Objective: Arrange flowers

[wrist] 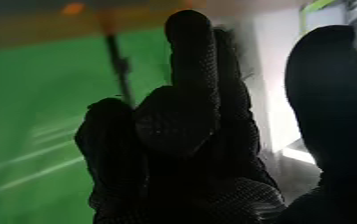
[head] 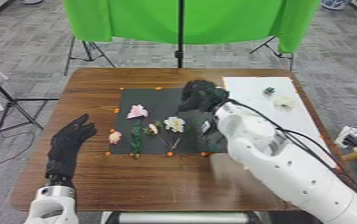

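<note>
My right hand [head: 201, 96] is over the upper right part of the dark mat [head: 154, 96]; in the right wrist view the hand [wrist: 188, 115] is open, some fingers straight, others loosely bent, the thumb apart, with nothing seen between them. A pink flower [head: 137, 111] lies on the mat above a long green stem [head: 136, 137]. Right of it are a white flower [head: 174, 123] and a small pale bloom [head: 153, 129]. A small pink flower [head: 115, 137] is near the mat's left edge. My left hand [head: 66, 142] is open left of the mat.
A white board [head: 254, 86] lies right of the mat, with a small dark green piece [head: 269, 90] and a cream flower [head: 284, 102] on it. My right forearm crosses its lower part. The wooden table [head: 121, 187] extends toward me. A green cloth [head: 237, 22] hangs behind.
</note>
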### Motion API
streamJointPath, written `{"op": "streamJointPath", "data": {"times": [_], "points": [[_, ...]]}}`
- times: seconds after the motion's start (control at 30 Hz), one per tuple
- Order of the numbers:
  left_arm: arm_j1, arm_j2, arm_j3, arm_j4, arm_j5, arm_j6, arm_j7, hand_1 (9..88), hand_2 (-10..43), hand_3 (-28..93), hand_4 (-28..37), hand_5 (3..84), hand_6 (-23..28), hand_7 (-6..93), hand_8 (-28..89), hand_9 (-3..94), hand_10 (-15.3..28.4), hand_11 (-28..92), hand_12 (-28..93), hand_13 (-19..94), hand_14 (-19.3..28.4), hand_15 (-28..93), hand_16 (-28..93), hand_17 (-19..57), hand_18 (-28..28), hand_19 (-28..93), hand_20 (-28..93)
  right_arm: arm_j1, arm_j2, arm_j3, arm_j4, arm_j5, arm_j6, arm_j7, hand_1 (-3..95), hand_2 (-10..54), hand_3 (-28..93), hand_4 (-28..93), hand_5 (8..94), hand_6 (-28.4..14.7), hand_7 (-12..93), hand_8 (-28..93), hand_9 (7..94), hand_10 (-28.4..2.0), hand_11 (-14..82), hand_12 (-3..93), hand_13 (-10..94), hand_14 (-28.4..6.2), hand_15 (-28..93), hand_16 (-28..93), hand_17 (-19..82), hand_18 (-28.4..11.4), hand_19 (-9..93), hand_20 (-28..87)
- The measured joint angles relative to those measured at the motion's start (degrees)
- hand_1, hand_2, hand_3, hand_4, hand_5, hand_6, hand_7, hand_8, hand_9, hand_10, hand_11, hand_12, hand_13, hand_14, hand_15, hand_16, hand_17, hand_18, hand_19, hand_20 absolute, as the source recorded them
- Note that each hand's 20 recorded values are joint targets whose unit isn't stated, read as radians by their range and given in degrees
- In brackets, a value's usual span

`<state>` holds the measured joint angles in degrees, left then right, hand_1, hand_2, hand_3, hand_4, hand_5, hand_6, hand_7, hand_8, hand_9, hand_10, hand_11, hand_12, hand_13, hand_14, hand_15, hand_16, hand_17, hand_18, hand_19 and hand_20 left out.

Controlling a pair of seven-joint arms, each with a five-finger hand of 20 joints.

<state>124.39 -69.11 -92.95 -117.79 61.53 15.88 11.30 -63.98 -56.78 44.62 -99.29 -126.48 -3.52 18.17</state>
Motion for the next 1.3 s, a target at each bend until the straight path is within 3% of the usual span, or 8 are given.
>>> {"op": "streamJointPath", "data": {"times": [0.2, 0.37, 0.47, 0.63, 0.87, 0.97, 1.1, 1.3], "points": [[0.3, 0.00, -0.09, -0.09, 0.00, 0.06, 0.07, 25.5, -6.9, 66, -26.6, 41.6, 5.1, 11.7, -6, 43.2, 13.6, 23, 12, 31, 18.2, 34, -2, 1.8, 14.6, 16, 21, -0.6, 2.2, 9.4, 0.6, -3.8, -0.7, 10.8, 29.4, -9.5, 67, -18, 40.9, -1.8, 7, -6, 44.2, -20.5, 6.0, 22.4, 66, -14.3, 68, 33, 52, -18.0, 93, 53], [0.8, 0.00, -0.17, -0.23, 0.00, 0.06, 0.12, 25.5, -6.9, 66, -26.4, 41.7, 5.1, 11.6, -6, 43.2, 13.5, 23, 12, 31, 18.2, 34, -2, 1.7, 14.6, 16, 21, -0.6, 5.1, 18.8, 4.8, -3.2, -19.0, 15.8, 28.8, -9.5, 66, -18, 38.0, -2.4, 5, -6, 40.7, -21.1, 4.3, 21.5, 65, -14.6, 68, 32, 51, -18.3, 93, 51], [0.9, 0.00, -0.25, -0.25, 0.01, 0.08, 0.12, 25.5, -6.9, 67, -26.4, 41.7, 5.1, 11.6, -6, 43.2, 13.5, 23, 12, 31, 18.2, 34, -2, 1.8, 14.6, 16, 21, 0.0, 6.6, 19.8, 9.5, -2.7, -22.7, 16.1, 28.9, -9.5, 66, -18, 38.3, -1.3, 6, -6, 40.2, -21.0, 4.2, 21.0, 65, -14.6, 68, 31, 51, -18.2, 93, 49], [0.8, -0.11, -0.26, -0.25, 0.07, 0.10, 0.12, 25.5, -6.9, 67, -26.4, 41.7, 5.1, 11.7, -6, 43.2, 13.5, 23, 12, 31, 18.3, 34, -2, 1.8, 14.6, 16, 21, 0.3, 7.1, 19.1, 16.4, -2.6, -21.5, 17.7, 32.0, -9.5, 66, -18, 41.5, 0.9, 8, -6, 44.0, -20.4, 5.7, 21.1, 67, -13.5, 69, 30, 53, -16.7, 93, 48], [0.8, -0.12, -0.21, -0.24, 0.13, 0.10, 0.12, 25.5, -6.9, 67, -26.5, 41.7, 5.0, 11.8, -6, 43.2, 13.6, 23, 12, 31, 18.3, 34, -2, 1.7, 14.6, 16, 21, -1.3, 6.9, 18.3, 18.3, -3.6, -16.0, 17.4, 45.7, -9.5, 68, -24, 64.7, 2.8, 19, -9, 75.3, -12.3, 23.1, 23.9, 80, -5.8, 70, 32, 60, -12.8, 93, 56], [0.8, -0.12, -0.23, -0.24, 0.13, 0.12, 0.14, 25.5, -6.9, 67, -26.5, 41.7, 5.1, 11.7, -6, 43.2, 13.5, 23, 12, 31, 18.3, 34, -2, 1.7, 14.6, 16, 21, -3.2, 7.2, 17.4, 18.4, -6.0, -6.8, 14.7, 57.8, -9.5, 58, -22, 76.8, 2.4, 24, 6, 88.1, -8.3, 11.6, 39.9, 85, -3.7, 68, 32, 64, -12.3, 93, 59], [0.7, -0.22, -0.23, -0.24, 0.13, 0.12, 0.21, 25.5, -7.0, 67, -26.6, 41.8, 5.1, 11.7, -6, 43.2, 13.6, 23, 12, 31, 18.3, 35, -2, 1.7, 14.6, 16, 21, -5.4, 7.8, 16.1, 18.5, -9.3, 1.9, 12.2, 60.6, -9.5, 59, -21, 80.1, 1.5, 26, 8, 91.0, -7.7, 11.7, 42.4, 87, -2.5, 68, 32, 66, -11.3, 93, 60], [0.7, -0.26, -0.23, -0.23, 0.14, 0.12, 0.22, 25.5, -6.9, 67, -26.6, 41.8, 5.1, 11.6, -6, 43.2, 13.5, 23, 12, 31, 18.3, 34, -2, 1.7, 14.6, 16, 21, -8.6, 9.2, 16.4, 13.8, -11.2, 4.9, 12.1, 60.5, -9.5, 60, -21, 80.2, 1.7, 26, 8, 91.1, -7.8, 11.3, 43.1, 87, -2.1, 68, 33, 66, -11.2, 93, 61]]}}
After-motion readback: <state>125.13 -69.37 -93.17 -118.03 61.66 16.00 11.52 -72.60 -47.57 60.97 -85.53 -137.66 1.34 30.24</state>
